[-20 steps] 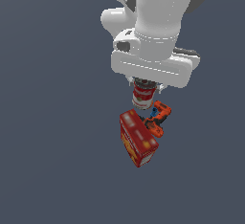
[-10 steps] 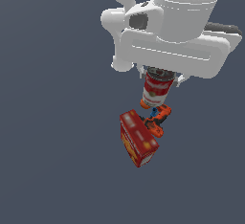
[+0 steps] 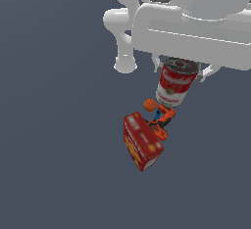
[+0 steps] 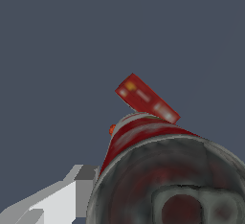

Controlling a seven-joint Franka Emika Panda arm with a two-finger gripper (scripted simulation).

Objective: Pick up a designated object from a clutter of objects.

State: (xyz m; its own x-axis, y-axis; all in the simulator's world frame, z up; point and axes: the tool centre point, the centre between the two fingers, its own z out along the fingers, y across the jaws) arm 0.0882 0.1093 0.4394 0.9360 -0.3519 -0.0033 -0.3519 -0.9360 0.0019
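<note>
Gripping the soup can [image 3: 176,87], fingers [image 4: 57,196] aloft above cracker box [image 3: 142,142], orange ball [image 3: 150,105] and drill [image 3: 163,120].

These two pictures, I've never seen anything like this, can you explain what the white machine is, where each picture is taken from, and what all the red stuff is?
They are renders from a computer simulation of a robot arm. The big white shape is the arm, seen in the exterior view by a camera off the arm. Beneath it hangs a soup can, red above, white below, held up off the dark floor in the arm's claw. The claw itself is mostly hidden. Lower down lie a red box, an orange ball and an orange-and-black drill. The other picture comes from a camera on the wrist: the can's metal top fills its lower right part, with a grey finger beside it.
</note>
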